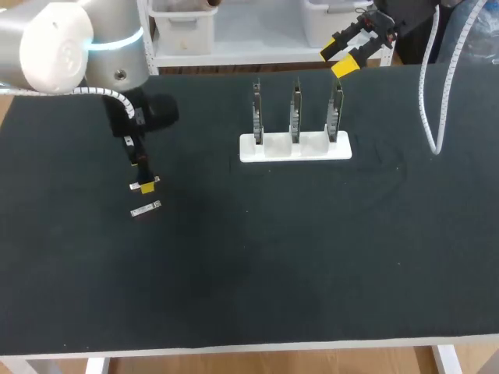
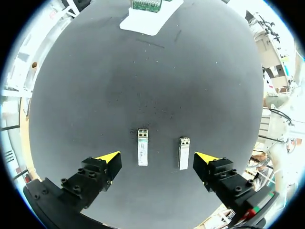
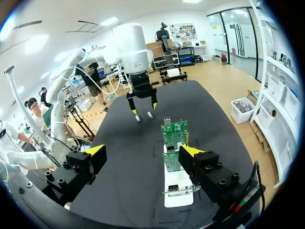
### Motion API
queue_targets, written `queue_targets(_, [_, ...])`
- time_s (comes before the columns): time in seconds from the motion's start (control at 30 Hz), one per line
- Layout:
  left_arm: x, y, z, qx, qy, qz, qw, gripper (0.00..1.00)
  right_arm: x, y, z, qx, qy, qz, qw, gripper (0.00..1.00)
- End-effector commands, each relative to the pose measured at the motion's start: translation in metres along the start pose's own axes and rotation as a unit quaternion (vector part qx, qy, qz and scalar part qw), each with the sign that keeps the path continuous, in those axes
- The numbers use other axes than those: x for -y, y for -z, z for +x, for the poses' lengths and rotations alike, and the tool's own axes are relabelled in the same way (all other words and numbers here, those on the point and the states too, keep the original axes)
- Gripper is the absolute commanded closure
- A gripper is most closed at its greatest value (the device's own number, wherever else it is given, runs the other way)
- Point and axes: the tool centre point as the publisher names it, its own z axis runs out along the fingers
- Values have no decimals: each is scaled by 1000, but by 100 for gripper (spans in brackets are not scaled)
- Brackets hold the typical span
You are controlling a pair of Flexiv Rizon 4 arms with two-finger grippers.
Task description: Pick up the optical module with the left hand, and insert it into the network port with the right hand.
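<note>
Optical module (image 2: 142,147) and a second module (image 2: 184,153), both slim and silver, lie flat and parallel on the black table (image 1: 312,257), just beside each other but apart, at the table's left part and well apart from the rack. The left gripper (image 2: 157,157) hangs over the pair with its yellow-tipped fingers spread wide. In its wrist view both modules lie in the gap between the fingertips, and neither fingertip touches a module. In the right wrist view the same gripper, on its white left arm (image 3: 129,45), points straight down at the two pieces, its tips just above them. Near the table's middle, toward the far side, stands a white holder (image 1: 295,146) carrying three green circuit boards (image 1: 295,109) upright in a row, each in its own slot. Whether the network ports sit on these boards cannot be made out from the head view. The right gripper (image 1: 341,58) is up over the table's far edge, behind the right end of the holder, its fingers likewise spread. Its own wrist view looks down along the row of boards, with the holder under the gap between its fingertips.
</note>
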Motion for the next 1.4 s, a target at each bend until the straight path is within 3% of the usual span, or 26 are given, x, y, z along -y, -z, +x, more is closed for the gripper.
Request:
queue_targets(0.03, [-10,-3,0,-4,-1,5,1000,0,-1,0,0,0,1,1,1000,0])
queue_targets(0.37, [-20,-10,8,-4,12,-5,1000,0,-1,0,0,0,1,1,1000,0])
queue_targets(1.4, [-17,-13,5,8,48,-26,998,0,-1,0,0,0,1,1,1000,0])
